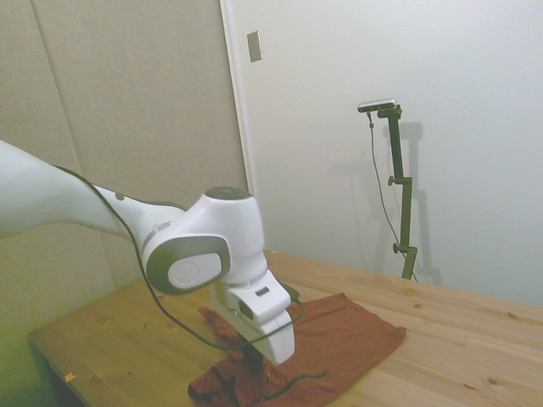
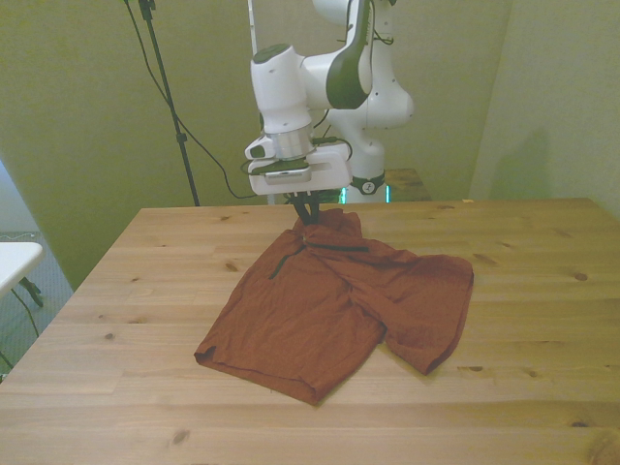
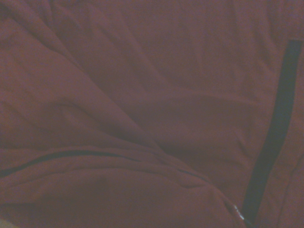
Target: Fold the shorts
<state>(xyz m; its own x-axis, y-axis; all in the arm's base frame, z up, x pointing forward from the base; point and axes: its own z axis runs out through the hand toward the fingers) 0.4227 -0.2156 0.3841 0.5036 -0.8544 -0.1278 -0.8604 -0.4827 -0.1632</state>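
The rust-red shorts [image 2: 329, 300] lie spread on the wooden table [image 2: 542, 291], their two legs pointing toward the near edge. My gripper [image 2: 309, 218] stands over the far end of the shorts at the waistband, its dark fingers pinched shut on a raised bunch of that fabric. From the side, the gripper [image 1: 253, 363] reaches down into the crumpled near end of the shorts [image 1: 348, 335], and a thin dark trim strip runs beside it. The wrist view is filled with creased red fabric [image 3: 142, 95] crossed by a dark trim strip [image 3: 273, 137].
Bare wooden table [image 1: 458, 356] surrounds the shorts on all sides. A white object [image 2: 15, 262] sits beyond the table at the front view's left edge. The arm's cable [image 1: 170, 318] hangs low over the table.
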